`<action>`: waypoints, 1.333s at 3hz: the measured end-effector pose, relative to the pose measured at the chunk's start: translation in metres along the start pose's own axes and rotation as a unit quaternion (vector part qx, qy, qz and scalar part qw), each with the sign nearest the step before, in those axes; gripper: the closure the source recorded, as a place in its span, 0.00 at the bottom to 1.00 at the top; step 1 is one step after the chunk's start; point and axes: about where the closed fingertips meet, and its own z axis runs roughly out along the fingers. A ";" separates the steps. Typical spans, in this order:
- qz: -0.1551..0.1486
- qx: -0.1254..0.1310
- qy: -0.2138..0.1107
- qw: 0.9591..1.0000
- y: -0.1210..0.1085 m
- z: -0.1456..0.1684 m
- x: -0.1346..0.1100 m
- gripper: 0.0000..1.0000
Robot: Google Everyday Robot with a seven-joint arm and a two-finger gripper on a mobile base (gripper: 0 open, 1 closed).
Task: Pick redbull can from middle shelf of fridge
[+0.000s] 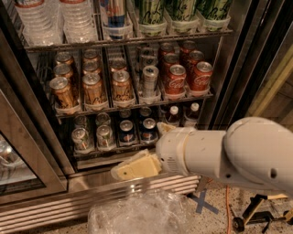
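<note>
The fridge (pixel 41 203) stands open in front of me, with wire shelves and a stainless steel base. The middle shelf (pixel 132 104) holds bronze-gold cans (pixel 94 87) on the left, slim silver redbull cans in one lane, and red cola cans (pixel 176 78) on the right. The front redbull can (pixel 149 80) stands upright at the shelf's front edge. My gripper (pixel 132 167), with cream-coloured fingers, is low at the fridge's base, below and left of the redbull can and well apart from it. It holds nothing.
The top rack holds water bottles (pixel 80 18) and green cans (pixel 151 11). The bottom rack holds dark-blue cans (pixel 127 130) and small bottles (pixel 173 115). A crumpled clear plastic sheet (pixel 137 212) lies on the floor in front. A glass door (pixel 18 160) stands open at right.
</note>
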 end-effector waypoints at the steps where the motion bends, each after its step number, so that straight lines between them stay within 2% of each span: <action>1: 0.014 0.035 -0.041 0.998 -0.007 0.024 -0.011 0.00; 2: 0.011 0.070 -0.054 0.996 -0.021 0.025 -0.021 0.00; 3: 0.011 0.070 -0.054 0.996 -0.021 0.025 -0.021 0.00; 4: 0.026 0.068 -0.085 0.994 -0.024 0.037 -0.025 0.00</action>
